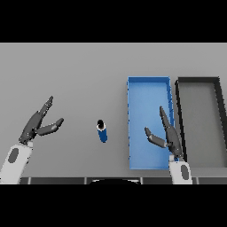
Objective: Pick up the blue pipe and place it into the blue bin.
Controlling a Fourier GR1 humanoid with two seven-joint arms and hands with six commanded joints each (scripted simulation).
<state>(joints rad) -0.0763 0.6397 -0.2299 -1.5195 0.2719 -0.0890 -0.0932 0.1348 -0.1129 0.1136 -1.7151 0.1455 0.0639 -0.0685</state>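
A short blue pipe [102,131] with a dark end stands on the grey table, near the middle front. To its right lies the long blue bin [148,85], with nothing inside that I can see. My right hand [169,135] hovers over the bin's near right part, fingers straight and thumb spread, holding nothing. My left hand [36,123] is at the left of the table, well apart from the pipe, open as well.
A dark grey bin [197,80] sits right beside the blue bin on its right side. The table's front edge runs just below both forearms.
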